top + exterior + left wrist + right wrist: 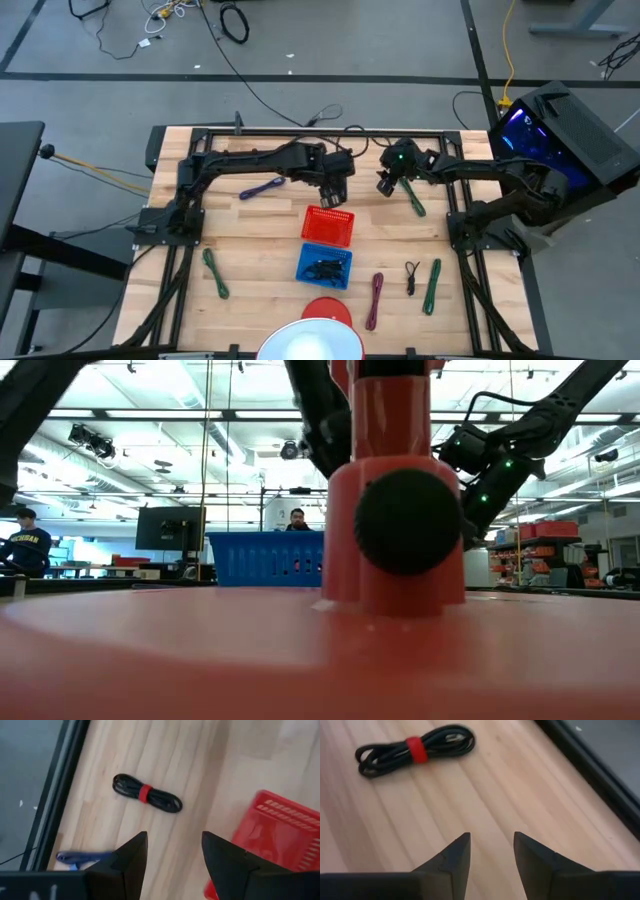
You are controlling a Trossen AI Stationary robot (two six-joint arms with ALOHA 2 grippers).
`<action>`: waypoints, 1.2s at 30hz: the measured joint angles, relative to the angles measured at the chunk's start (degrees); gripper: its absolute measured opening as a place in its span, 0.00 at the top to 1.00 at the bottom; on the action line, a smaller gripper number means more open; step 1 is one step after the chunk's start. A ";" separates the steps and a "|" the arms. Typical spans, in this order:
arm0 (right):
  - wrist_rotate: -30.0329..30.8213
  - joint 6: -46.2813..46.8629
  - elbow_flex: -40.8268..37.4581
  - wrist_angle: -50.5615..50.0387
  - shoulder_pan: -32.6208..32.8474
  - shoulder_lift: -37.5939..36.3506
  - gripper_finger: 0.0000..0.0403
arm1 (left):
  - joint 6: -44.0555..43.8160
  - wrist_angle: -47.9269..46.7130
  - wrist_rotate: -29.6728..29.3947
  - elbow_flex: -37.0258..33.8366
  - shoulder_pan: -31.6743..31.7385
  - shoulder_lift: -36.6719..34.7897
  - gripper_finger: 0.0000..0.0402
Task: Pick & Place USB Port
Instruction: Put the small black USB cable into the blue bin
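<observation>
1. High view: left gripper [335,192] hangs over the table just behind the red basket [328,226]; right gripper [388,184] is beside it toward the right. The black cable they both face is hidden between the 2 arms here. Blue basket [324,265] sits in front of the red one, dark cables inside. Purple cable [262,187] lies under the left arm; green cable [416,202] under the right arm. More bundles at the front: green [215,273], maroon [375,299], small black [411,277], green [432,285].
2. Low view: a big red object [395,510] blocks most of it; blue basket [265,558] behind; both arms come down from above.
3. Left wrist: fingers [131,857] spread apart, nothing held. Black cable with red tie [146,793] lies on the wood ahead, clear of the fingers; red basket [272,835] off to one side.
4. Right wrist: fingers [456,855] apart, empty. Same black cable [415,748] on the wood ahead, untouched.
</observation>
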 joint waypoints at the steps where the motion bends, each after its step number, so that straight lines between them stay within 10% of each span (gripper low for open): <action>1: 0.00 -0.13 0.00 0.59 0.13 0.20 0.62 | -0.20 0.42 -0.08 -1.14 -0.28 -1.53 0.52; 20: -3.45 7.86 3.59 7.39 7.81 3.83 0.62 | -16.70 33.77 -6.15 -52.83 -2.45 -42.04 0.52; 36: -11.73 28.32 20.96 2.69 7.41 22.95 0.62 | -16.67 43.86 -4.82 -58.03 -3.83 -44.18 0.52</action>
